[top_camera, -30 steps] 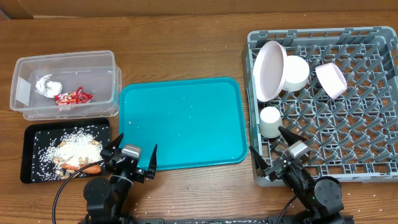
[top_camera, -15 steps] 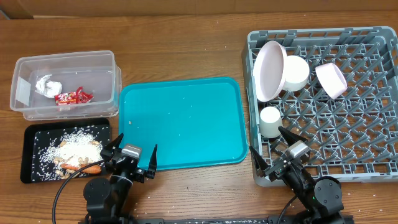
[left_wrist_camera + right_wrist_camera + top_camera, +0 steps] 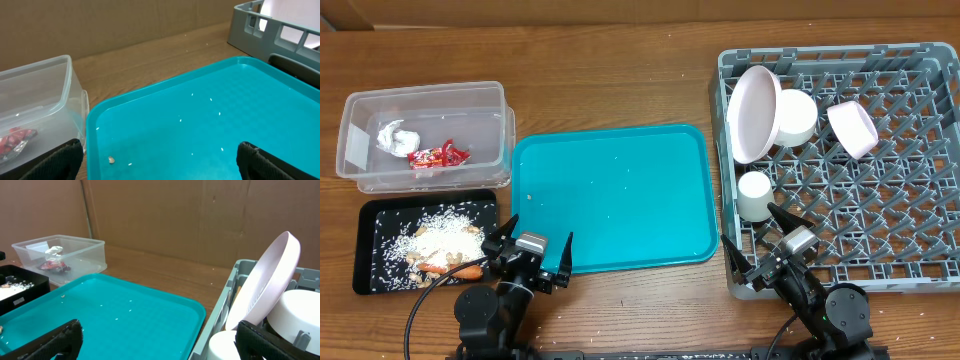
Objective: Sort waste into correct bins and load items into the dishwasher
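Grey plastic lattice fills the right side of the wooden surface (image 3: 620,60): the dish rack (image 3: 900,205), with crockery grouped in its far-left corner. A white plate (image 3: 754,113) stands on edge among the pegs, leaning toward a white bowl (image 3: 796,116) just beside it. A second bowl (image 3: 853,129) sits tilted a little further right, and a small white cup (image 3: 755,195) rests mouth-down nearer the front.

The teal tray (image 3: 620,200) lies in the middle, carrying only a few stray rice grains and one small crumb (image 3: 110,160) near its left edge.

On the left, the clear tub (image 3: 425,92) holds the crumpled paper ball (image 3: 395,137) and the red wrapper (image 3: 440,155), side by side. Just in front of it, the black tray (image 3: 370,215) holds scattered white rice (image 3: 445,235), beige food scraps (image 3: 420,262) and the orange carrot (image 3: 460,270) at its near edge.

The left gripper (image 3: 538,236) sits at the near-left corner of the teal tray, beside the black tray. Its fingers (image 3: 60,160) are spread wide, with nothing between them. The right gripper (image 3: 748,224) is at the rack's near-left corner (just in front of the cup), its fingers (image 3: 50,342) also spread apart and empty.
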### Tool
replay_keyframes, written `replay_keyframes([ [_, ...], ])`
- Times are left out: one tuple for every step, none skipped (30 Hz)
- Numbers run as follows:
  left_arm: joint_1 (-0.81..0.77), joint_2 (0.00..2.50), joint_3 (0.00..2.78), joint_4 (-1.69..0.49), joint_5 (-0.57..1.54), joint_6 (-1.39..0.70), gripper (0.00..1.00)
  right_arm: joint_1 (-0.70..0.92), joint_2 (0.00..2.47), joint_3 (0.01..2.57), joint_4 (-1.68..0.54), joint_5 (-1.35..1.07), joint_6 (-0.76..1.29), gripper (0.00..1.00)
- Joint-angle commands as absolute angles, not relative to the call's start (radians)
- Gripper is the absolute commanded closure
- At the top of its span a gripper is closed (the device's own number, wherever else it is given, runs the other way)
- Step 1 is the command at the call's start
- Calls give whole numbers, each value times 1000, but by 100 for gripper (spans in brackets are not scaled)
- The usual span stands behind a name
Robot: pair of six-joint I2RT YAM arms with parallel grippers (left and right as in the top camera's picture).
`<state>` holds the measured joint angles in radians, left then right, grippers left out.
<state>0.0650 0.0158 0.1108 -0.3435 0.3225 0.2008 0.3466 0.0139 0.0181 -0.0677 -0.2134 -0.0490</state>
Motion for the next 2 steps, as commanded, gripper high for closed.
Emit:
replay_keyframes([
  [56,5,104,-339,337,186,0,340,3,8,-60,-219,-50,0],
  [56,5,104,-339,337,186,0,340,3,8,-60,-219,-50,0],
])
